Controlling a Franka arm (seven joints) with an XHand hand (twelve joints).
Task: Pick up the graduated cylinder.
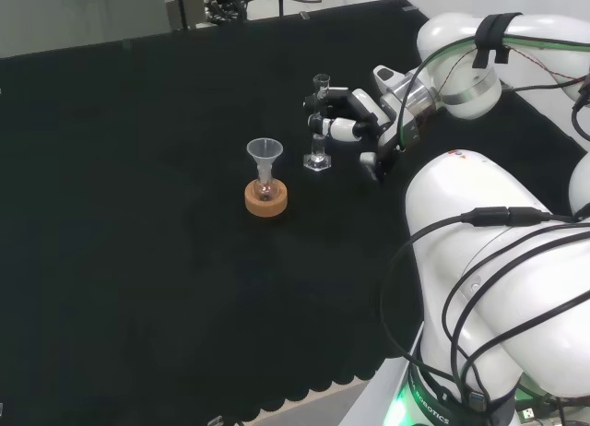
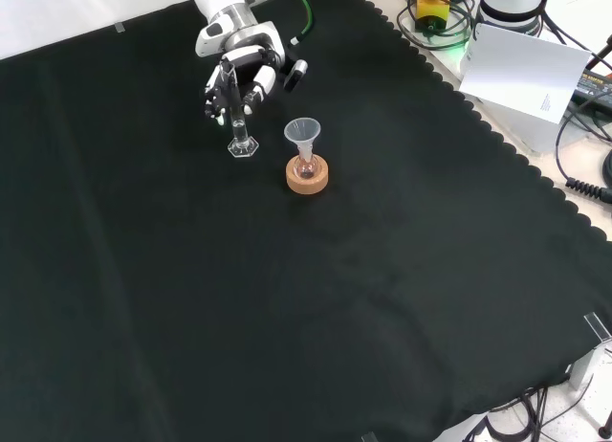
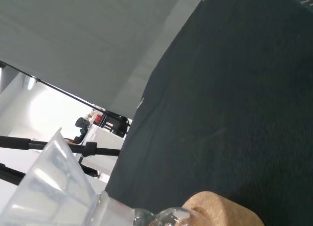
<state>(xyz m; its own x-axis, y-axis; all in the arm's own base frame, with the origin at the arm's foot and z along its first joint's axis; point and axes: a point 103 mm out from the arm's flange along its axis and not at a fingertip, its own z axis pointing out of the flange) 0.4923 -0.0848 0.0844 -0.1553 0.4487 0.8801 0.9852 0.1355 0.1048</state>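
So the hand [image 1: 364, 122] has its fingers curled round the graduated cylinder [image 1: 319, 131], grasping it about mid-height, which makes sense for a tall skinny tube that'd tip if nudged low. The cylinder looks upright, its hex base [image 2: 243, 148] seemingly on the black cloth [image 2: 316, 308], so I'd say it isn't lifted yet. Just beside it sits a small flask [image 2: 306, 164] on a cork ring [image 2: 307, 176] with a funnel [image 2: 302, 133] in its neck, close enough that a straight lift seems safest.
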